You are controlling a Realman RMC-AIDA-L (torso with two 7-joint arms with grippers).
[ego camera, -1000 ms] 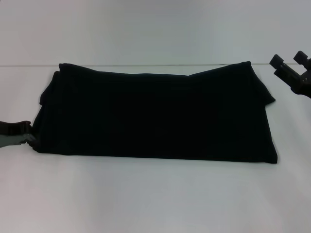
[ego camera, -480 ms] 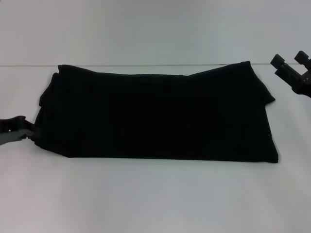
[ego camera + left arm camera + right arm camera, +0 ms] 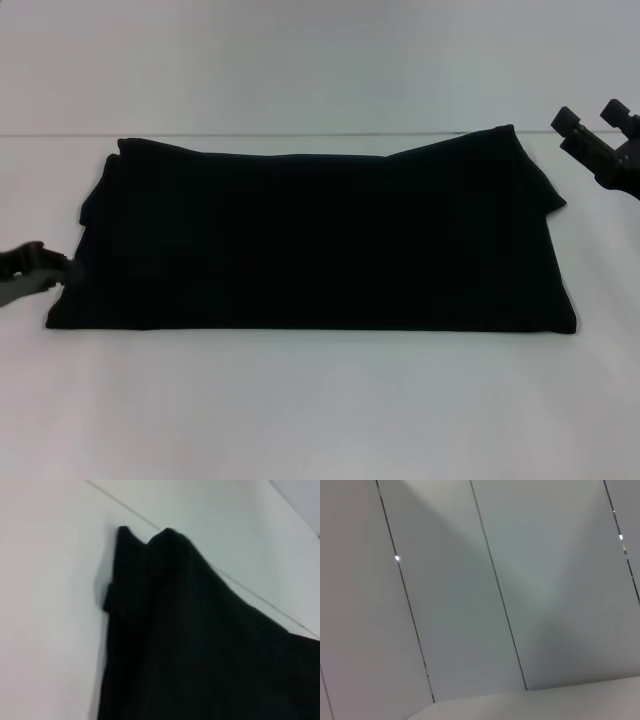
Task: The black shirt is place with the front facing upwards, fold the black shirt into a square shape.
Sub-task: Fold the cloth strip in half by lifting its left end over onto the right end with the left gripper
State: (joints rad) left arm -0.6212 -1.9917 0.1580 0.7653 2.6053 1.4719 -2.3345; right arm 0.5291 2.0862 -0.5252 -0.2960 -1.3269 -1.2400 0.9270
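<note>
Already folded into a wide band, the black shirt (image 3: 320, 240) lies flat across the middle of the white tabletop (image 3: 320, 410), plain black on top with no print showing; its near edge runs straight, its far edge dips in the middle, and a sleeve fold juts out at the right end. The left wrist view shows the shirt's (image 3: 200, 645) layered edge with two small peaks at one corner. At the left end the left claw (image 3: 62, 268) touches the cloth's edge low to the tabletop; whether it grips the fabric cannot be told. Compared with half a second ago, the near-left corner has been drawn outward to a sharper point and the near edge lies straighter. The right claw (image 3: 595, 122) hovers off the shirt's far-right corner, fingers spread apart, holding nothing, barely shifted.
</note>
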